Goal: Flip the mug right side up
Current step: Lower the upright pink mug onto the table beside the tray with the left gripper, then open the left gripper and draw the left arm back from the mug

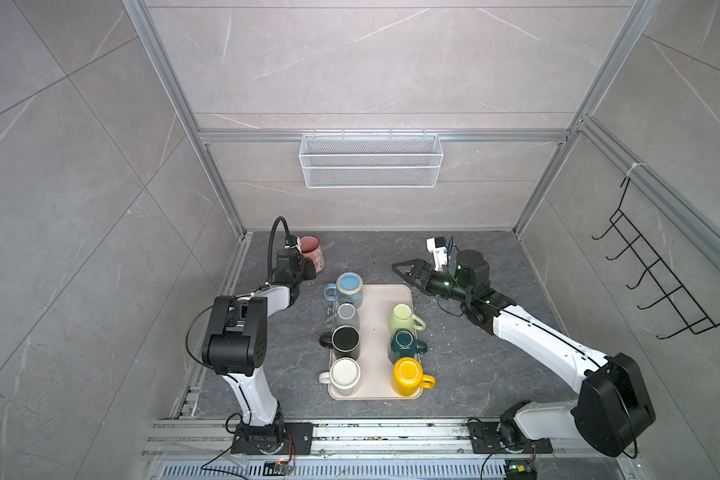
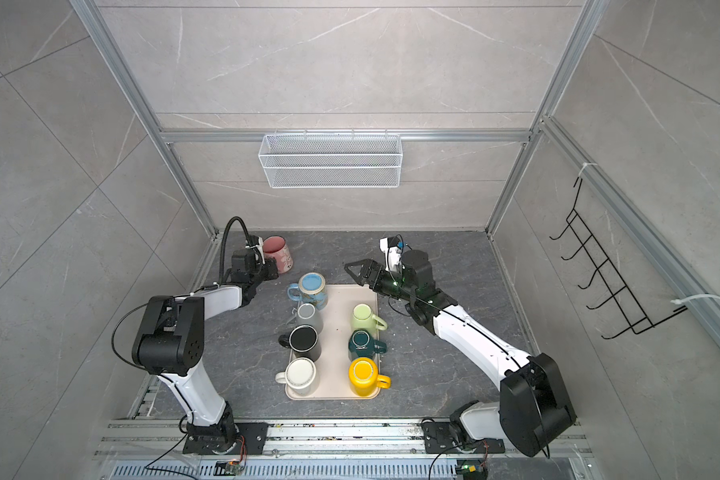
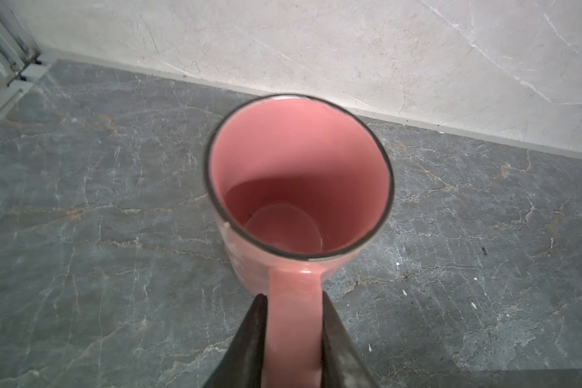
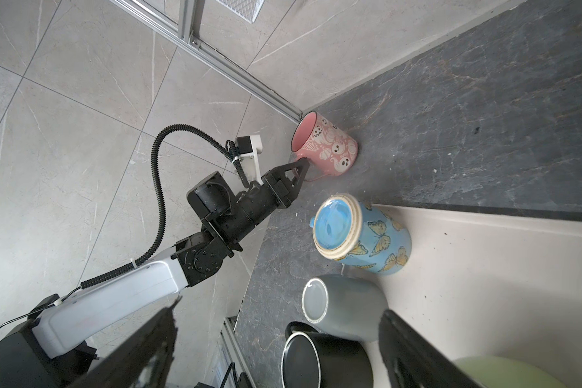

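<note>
Ghosts and pumpkins are printed white on the pink mug, and butterflies on the blue mug nearby, which sits base-up at the back left corner of the tray. The pink mug stands mouth-up on the worktop near its back left corner, with the back wall close behind it. Bare stone lies open on both sides of it, and a clear strip separates it from the blue mug. My left gripper is right at it, with the handle running between my two fingers and both pads lying against its sides, closed on it. My right gripper hangs above the tray's back right corner, jaws spread wide and holding nothing, well apart from the pink mug.
</note>
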### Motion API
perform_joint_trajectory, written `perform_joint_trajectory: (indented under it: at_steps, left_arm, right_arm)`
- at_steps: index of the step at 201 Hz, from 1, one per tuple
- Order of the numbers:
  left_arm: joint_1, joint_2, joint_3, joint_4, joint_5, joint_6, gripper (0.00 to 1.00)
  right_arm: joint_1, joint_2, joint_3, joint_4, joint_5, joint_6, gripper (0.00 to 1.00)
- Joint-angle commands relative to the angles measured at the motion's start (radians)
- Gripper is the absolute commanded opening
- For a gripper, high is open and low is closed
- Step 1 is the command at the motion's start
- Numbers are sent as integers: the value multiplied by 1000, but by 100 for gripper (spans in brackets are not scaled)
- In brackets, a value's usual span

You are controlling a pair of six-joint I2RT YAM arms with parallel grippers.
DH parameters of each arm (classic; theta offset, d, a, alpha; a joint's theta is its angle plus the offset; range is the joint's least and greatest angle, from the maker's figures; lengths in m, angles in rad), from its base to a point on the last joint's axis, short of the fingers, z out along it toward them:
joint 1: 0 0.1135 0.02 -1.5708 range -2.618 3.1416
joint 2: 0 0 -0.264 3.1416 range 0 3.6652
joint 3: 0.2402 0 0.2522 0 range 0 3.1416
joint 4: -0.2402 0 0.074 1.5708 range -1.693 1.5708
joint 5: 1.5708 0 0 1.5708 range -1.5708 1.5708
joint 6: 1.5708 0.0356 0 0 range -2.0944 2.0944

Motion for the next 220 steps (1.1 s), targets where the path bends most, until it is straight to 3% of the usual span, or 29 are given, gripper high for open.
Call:
perform_joint_trajectory:
  at_steps: [1,71,111,131,161,196,220]
  left_arm:
    - [-2,-20,42,79,-5,11,32]
    - [-2,-95,8,70,-17,-12,58]
    - [-2,-269,-15,-34,-90,-117,63]
    - [-3,-366,16,-203,-115,-270,63]
    - [-2,-493,25,-477,-131,-624,63]
    - [-9,-609,-130,-464,-33,-1079,63]
    - [-38,-638,-188,-471,5,-1266,61]
  right_arm:
    - [-3,11,-1,30,-12,3,95]
    - [-3,18,3,29,-16,2,95]
    - [-3,24,3,25,-10,0,95]
    - [-3,33,3,29,-10,5,95]
    - [-3,47,1,49,-25,14,95]
    - [-3,47,-6,63,-38,22,95]
    - [-4,36,-11,66,-41,22,95]
